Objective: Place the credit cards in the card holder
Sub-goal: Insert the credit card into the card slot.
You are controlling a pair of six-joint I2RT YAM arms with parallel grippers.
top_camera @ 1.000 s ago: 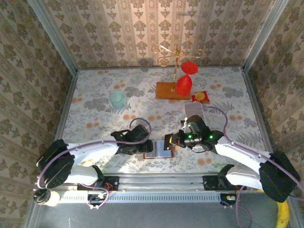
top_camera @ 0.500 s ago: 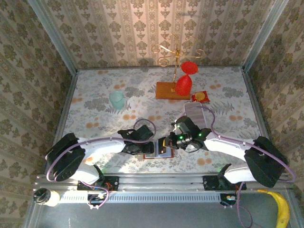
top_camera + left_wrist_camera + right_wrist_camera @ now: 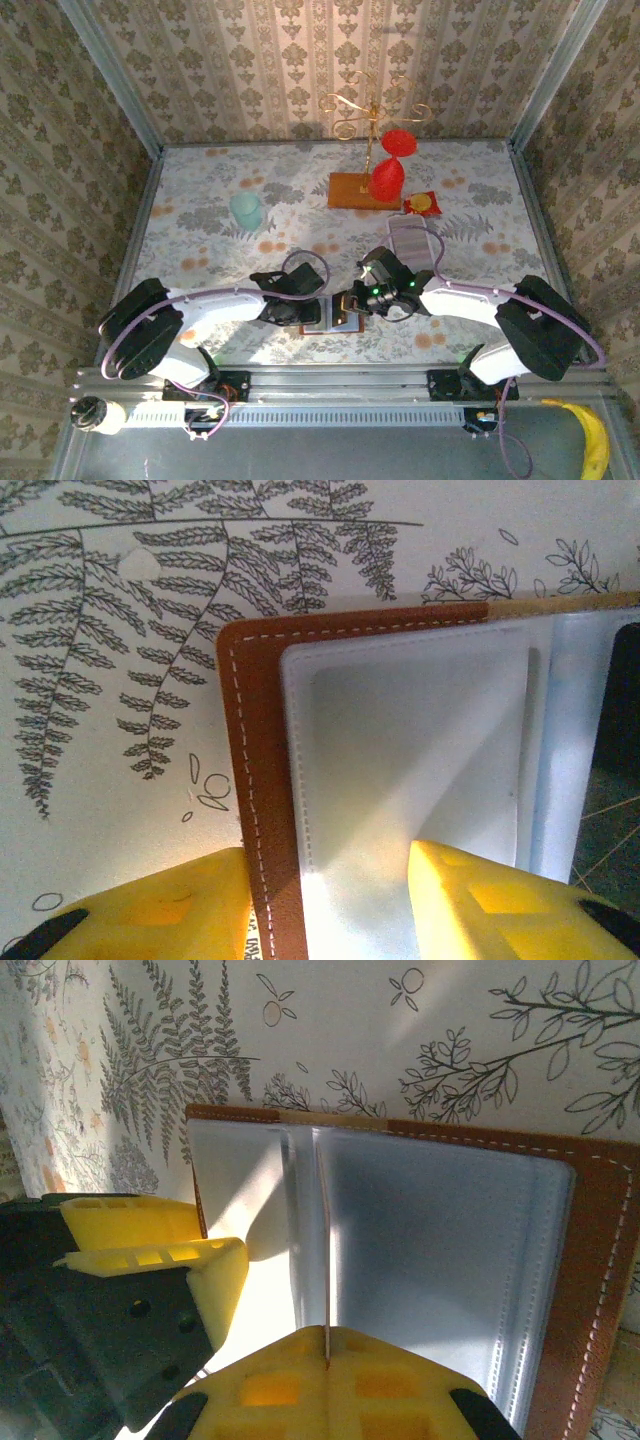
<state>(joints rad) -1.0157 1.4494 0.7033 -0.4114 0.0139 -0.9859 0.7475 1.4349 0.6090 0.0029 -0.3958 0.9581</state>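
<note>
The card holder [image 3: 322,317] lies open and flat on the table near the front edge, orange-brown leather with grey pockets [image 3: 410,750]. My left gripper [image 3: 325,858] is open and straddles its left edge: one yellow finger [image 3: 160,910] is outside the leather border, the other finger [image 3: 490,900] is over the grey pocket. My right gripper [image 3: 328,1335] is shut on one of the credit cards [image 3: 327,1240]. That card is seen edge-on, standing upright over the holder's middle fold [image 3: 305,1220]. In the top view both grippers, left [image 3: 303,310] and right [image 3: 350,300], meet over the holder.
A long white tray [image 3: 408,238] lies behind my right arm. Further back stand a wooden base [image 3: 355,190] with a gold hook stand and red pieces, a red-and-yellow packet [image 3: 422,203] and a teal cup [image 3: 246,209].
My right gripper has carried the card leftward over the holder. My left gripper has stayed at the holder's left edge and its fingers have narrowed.
</note>
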